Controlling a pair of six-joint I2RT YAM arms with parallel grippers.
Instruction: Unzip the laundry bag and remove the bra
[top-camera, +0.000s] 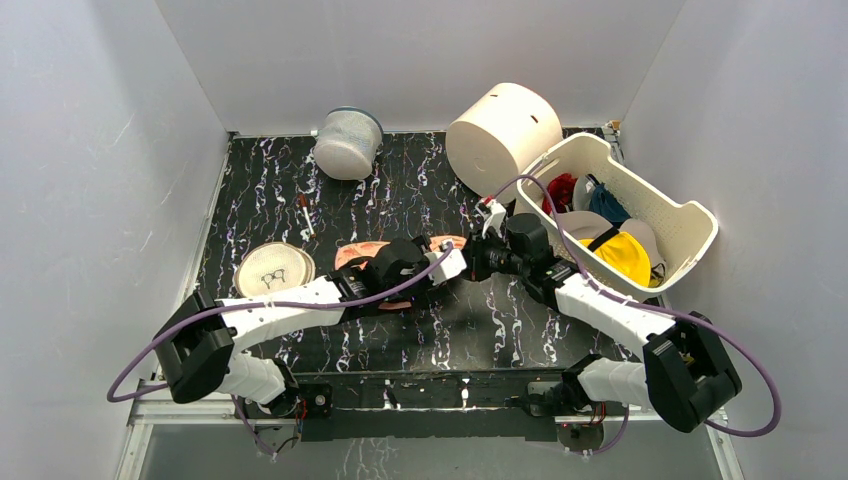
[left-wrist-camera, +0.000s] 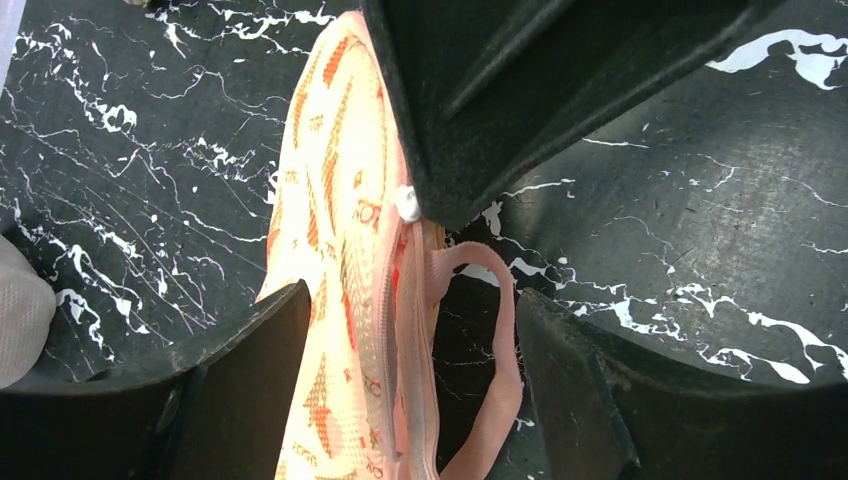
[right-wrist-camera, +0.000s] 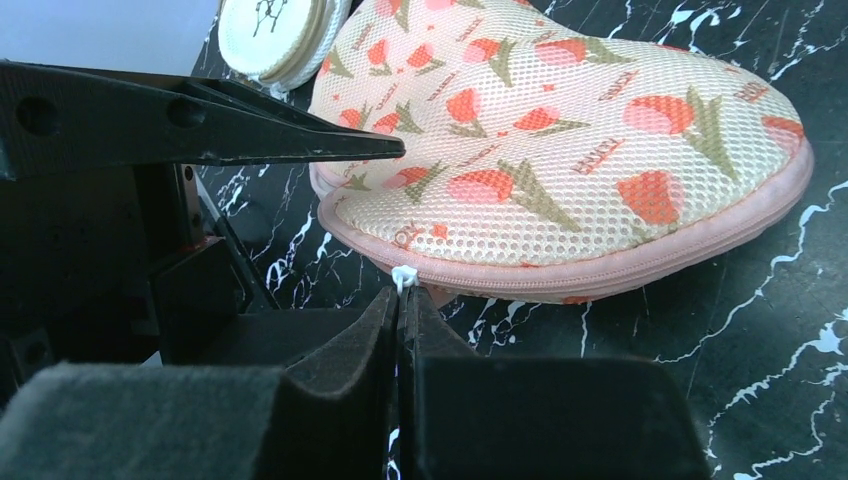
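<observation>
Right end effector fills the bottom of its own wrist view, its two black fingers pressed together on a small white zipper pull. The pull sits at the near edge of the flat salmon-orange mesh laundry bag printed with red and green tulip motifs. A pink-bound seam runs along that edge and looks closed to the right of the pull. The bag lies in the middle of the black, white-veined marble tabletop, largely covered by both arms in the top view.

Left end effector hangs over one end of the bag with its fingers spread apart, one on each side of the fabric. Whether they touch it I cannot tell. A pale pink fabric loop curves out from the bag between them, just below the pinched pull.

A round beige disc with a glasses drawing lies just left of the bag. At the far edge stand a grey-white mesh cylinder with a blue rim and a tilted cream round tub. The tub is just beside a white plastic basket holding yellow, red and teal garments.
</observation>
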